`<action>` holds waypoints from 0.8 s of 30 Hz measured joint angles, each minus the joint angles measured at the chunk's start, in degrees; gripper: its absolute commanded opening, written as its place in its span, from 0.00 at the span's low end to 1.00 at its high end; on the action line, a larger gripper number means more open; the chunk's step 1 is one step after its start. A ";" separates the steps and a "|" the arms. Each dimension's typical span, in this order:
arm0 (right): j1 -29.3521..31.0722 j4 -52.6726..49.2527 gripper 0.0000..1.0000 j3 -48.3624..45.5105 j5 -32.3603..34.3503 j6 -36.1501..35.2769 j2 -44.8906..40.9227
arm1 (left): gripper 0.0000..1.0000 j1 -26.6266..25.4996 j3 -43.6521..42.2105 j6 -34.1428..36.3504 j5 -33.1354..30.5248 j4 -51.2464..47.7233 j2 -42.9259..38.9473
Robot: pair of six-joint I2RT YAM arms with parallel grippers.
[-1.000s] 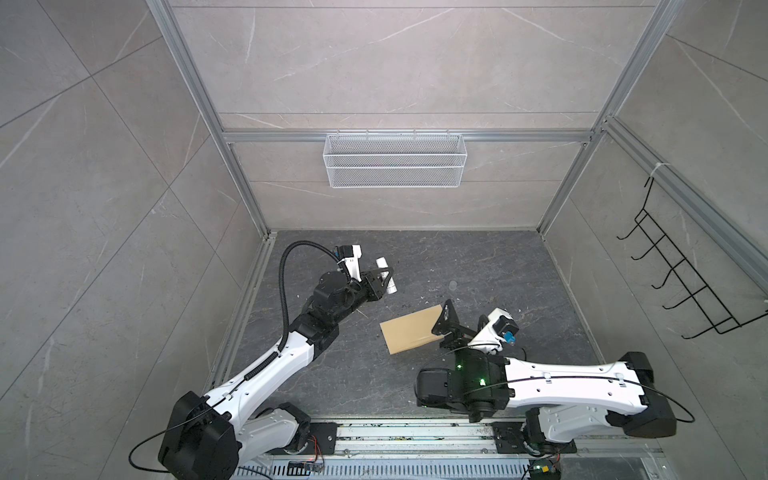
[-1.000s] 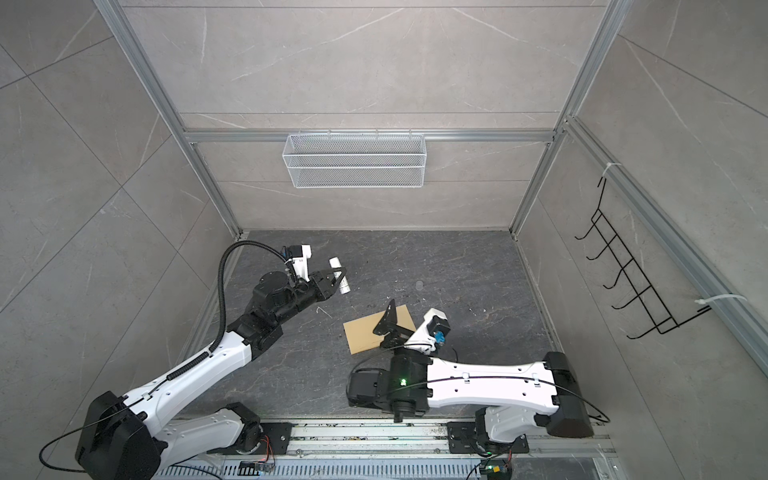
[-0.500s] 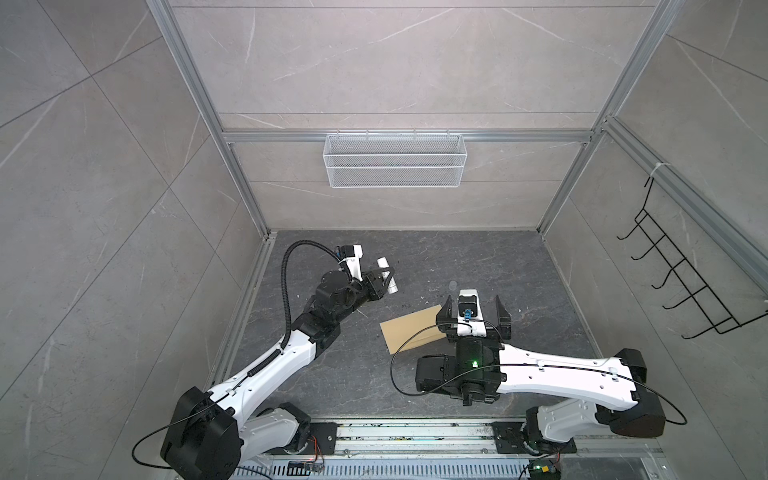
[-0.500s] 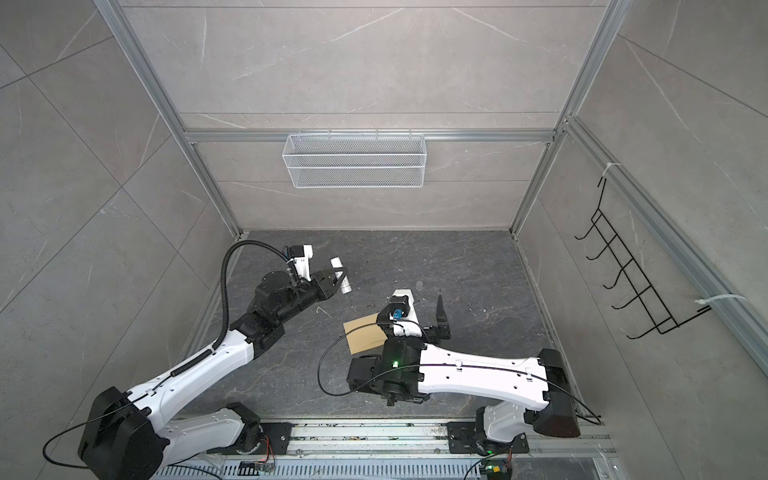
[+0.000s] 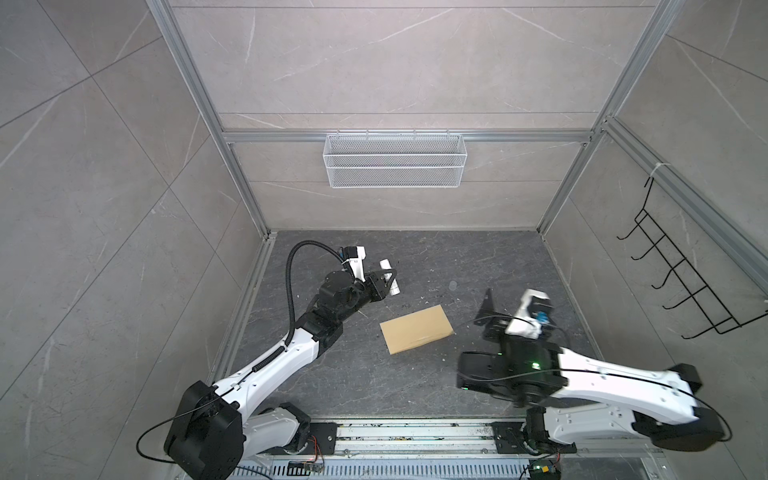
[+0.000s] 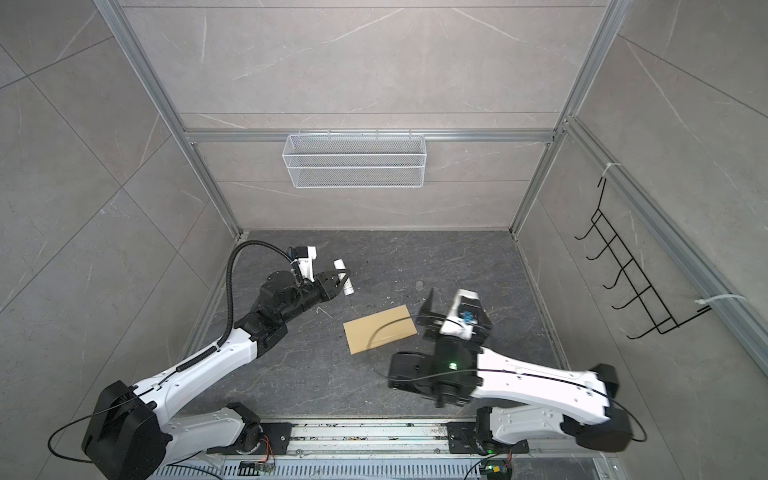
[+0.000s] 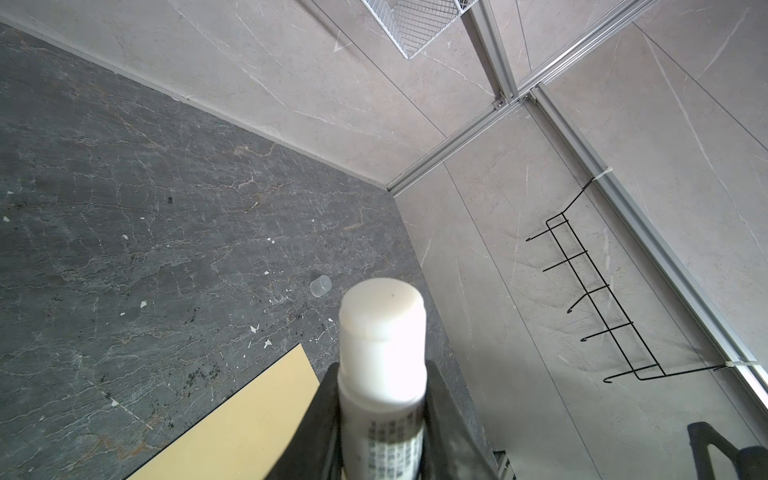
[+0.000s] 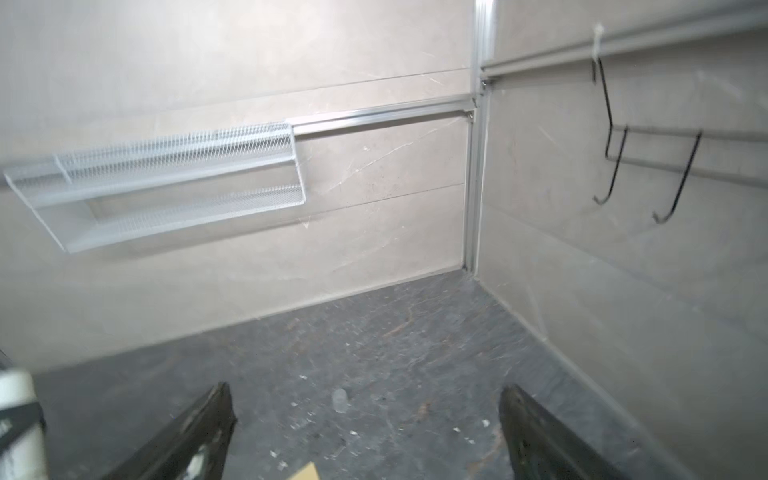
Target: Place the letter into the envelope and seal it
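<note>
The plain yellow-tan envelope [image 5: 417, 329] [image 6: 380, 328] lies flat on the dark floor, mid-scene, with nothing touching it. The letter is out of view. My left gripper [image 5: 384, 282] [image 7: 382, 374] hovers behind and left of the envelope, shut on a white glue stick [image 5: 390, 277] [image 7: 382, 353] whose uncapped tip points up. In the left wrist view a corner of the envelope [image 7: 232, 424] shows beside the stick. My right gripper [image 8: 365, 399] stands wide open and holds nothing, just right of the envelope, with one black finger [image 5: 487, 305] raised.
A small clear cap [image 5: 453, 285] [image 8: 339, 400] lies on the floor behind the envelope, among scattered white specks. A white wire basket [image 5: 395, 166] hangs on the back wall. A black hook rack [image 5: 681, 282] is on the right wall.
My right gripper has lifted off the envelope's right edge, turned, and swung to the right, staying open. The envelope has not moved; the left arm with the glue stick has shifted slightly to the right.
</note>
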 measured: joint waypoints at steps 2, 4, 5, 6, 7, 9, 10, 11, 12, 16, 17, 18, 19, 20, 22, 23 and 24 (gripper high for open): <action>0.83 0.00 1.00 -4.55 0.00 5.09 -6.19 | 0.00 0.00 0.00 -0.02 0.00 0.00 0.00; 1.66 0.09 1.00 -7.80 -0.04 8.04 -7.91 | 0.00 -0.04 0.00 -0.04 -0.02 0.00 0.00; 2.05 0.92 1.00 -9.01 -0.11 9.09 -7.96 | 0.00 -0.11 0.00 -0.04 -0.02 0.00 0.00; 2.34 2.58 1.00 -10.10 -0.13 9.94 -8.00 | 0.00 -0.15 0.00 -0.04 -0.04 0.00 0.00; 2.47 5.51 1.00 -11.78 -0.04 10.62 -8.39 | 0.00 -0.20 0.00 -0.07 -0.07 0.00 0.00; 2.67 14.27 1.00 -17.07 0.00 11.61 -10.43 | 0.00 -0.26 0.00 -0.09 -0.17 0.00 0.00; 2.67 19.58 1.00 -21.00 -0.09 12.00 -12.22 | 0.00 -0.26 0.00 -0.11 -0.20 0.00 0.00; 2.64 23.45 1.00 -24.15 -0.26 12.41 -13.70 | 0.00 -0.26 0.00 -0.11 -0.22 0.00 0.00; 2.64 25.90 1.00 -25.92 -0.48 12.72 -14.60 | 0.00 -0.26 0.00 -0.13 -0.24 0.00 0.00; 2.67 36.81 1.00 -29.83 -0.46 13.18 -17.03 | 0.00 -0.26 0.00 -0.13 -0.31 0.07 0.15; 2.67 39.78 1.00 -31.15 -0.42 13.31 -17.64 | 0.00 -0.26 0.00 -0.15 -0.28 0.20 0.35; 2.67 42.91 1.00 -32.79 -0.28 13.33 -18.18 | 0.00 -0.26 0.00 -0.17 -0.28 0.39 0.63; 2.75 46.82 1.00 -35.23 -0.20 13.44 -18.93 | 0.00 -0.26 0.00 -0.17 -0.24 0.63 1.03; 2.84 49.77 1.00 -37.29 -0.24 13.53 -19.56 | 0.00 -0.26 0.00 -0.22 -0.24 0.83 1.38; 3.02 55.82 1.00 -41.59 -0.24 13.73 -20.31 | 0.00 -0.26 0.00 -0.37 -0.24 1.14 2.12; 3.17 58.16 1.00 -43.10 -0.31 13.77 -20.52 | 0.00 -0.26 0.00 -0.42 -0.22 1.16 2.45; 3.37 60.89 1.00 -44.46 -0.39 13.92 -20.55 | 0.00 -0.31 0.00 -0.44 -0.20 1.22 2.71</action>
